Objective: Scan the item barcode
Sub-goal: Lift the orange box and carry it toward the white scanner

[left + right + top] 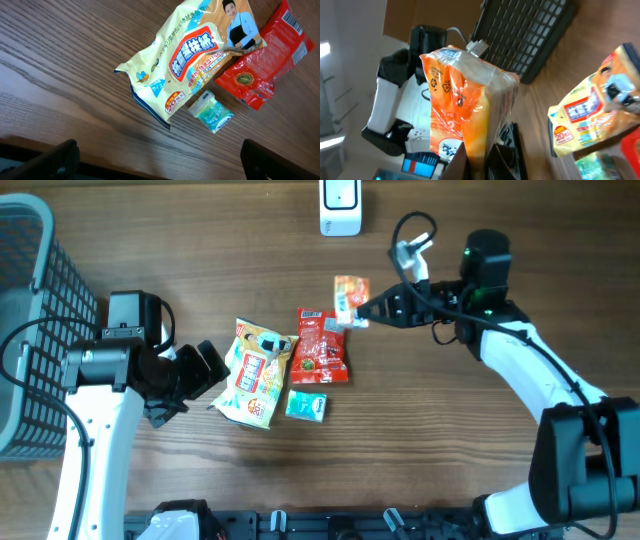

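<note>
Three loose packets lie nearest the arm bases: a yellow bag [255, 372], a red pouch [322, 345] beside it, and a small teal pack [306, 405] just below both. The left gripper [208, 368] sits close to the yellow bag's left edge, fingers spread wide and holding nothing.

Farther out, just past the red pouch's top corner, the right gripper [365, 308] has its fingers pressed together on one end of the orange packet [350, 292]. In the wrist view the packet's long axis rises straight out from the pinch.

Farthest, at the table's far edge, stands the white scanner [340, 208], almost directly beyond the packet and apart from it. The right arm is clearly nearer. The next move probably carries the packet outward and turns its coded face to the scanner. Which face bears the barcode, I cannot tell.
</note>
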Motion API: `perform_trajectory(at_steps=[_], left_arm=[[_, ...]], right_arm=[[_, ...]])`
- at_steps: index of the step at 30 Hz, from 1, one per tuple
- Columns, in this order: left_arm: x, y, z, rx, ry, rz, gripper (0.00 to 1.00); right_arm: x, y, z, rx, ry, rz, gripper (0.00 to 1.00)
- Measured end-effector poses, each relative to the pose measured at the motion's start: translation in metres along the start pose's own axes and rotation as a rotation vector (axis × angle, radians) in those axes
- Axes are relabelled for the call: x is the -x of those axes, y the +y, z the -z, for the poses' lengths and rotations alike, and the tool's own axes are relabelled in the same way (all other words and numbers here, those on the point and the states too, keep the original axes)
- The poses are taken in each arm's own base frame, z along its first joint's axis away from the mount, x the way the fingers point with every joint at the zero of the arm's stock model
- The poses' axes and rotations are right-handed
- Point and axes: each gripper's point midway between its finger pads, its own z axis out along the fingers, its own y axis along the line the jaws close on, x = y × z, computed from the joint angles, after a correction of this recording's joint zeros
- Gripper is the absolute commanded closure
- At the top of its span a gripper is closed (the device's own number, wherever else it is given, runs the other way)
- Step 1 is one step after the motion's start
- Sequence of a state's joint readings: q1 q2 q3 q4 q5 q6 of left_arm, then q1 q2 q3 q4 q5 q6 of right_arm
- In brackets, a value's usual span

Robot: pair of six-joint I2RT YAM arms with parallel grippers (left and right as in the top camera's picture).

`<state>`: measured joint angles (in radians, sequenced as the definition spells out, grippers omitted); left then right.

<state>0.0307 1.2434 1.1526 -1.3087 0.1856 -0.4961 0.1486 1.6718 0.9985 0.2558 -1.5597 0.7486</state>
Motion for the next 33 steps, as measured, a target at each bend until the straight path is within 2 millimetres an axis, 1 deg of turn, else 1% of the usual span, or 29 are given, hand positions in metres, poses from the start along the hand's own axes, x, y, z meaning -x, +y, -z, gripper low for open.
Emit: perform_trajectory(at_steps=[2,5,13,22,33], left_arm=[[0.0,0.0,0.0,0.0,0.0,0.0,0.0],[0.0,0.0,0.0,0.0,0.0,0.0,0.0],[0.0,0.0,0.0,0.0,0.0,0.0,0.0],[0.0,0.0,0.0,0.0,0.0,0.0,0.0],[0.0,0.0,0.0,0.0,0.0,0.0,0.0]], right_arm=[[-0.006,0.002,-0.011,0.013,0.031,-0.003,0.96],[-0.008,0.004,-0.016,0.018,0.044,-0.01,0.96],[-0.003,0.008,-0.016,0.019,0.042,0.023,0.96],[0.001,0.007,-0.008,0.01,0.021,-0.002,0.96],[0.001,0.006,-0.008,0.01,0.02,-0.003,0.96]])
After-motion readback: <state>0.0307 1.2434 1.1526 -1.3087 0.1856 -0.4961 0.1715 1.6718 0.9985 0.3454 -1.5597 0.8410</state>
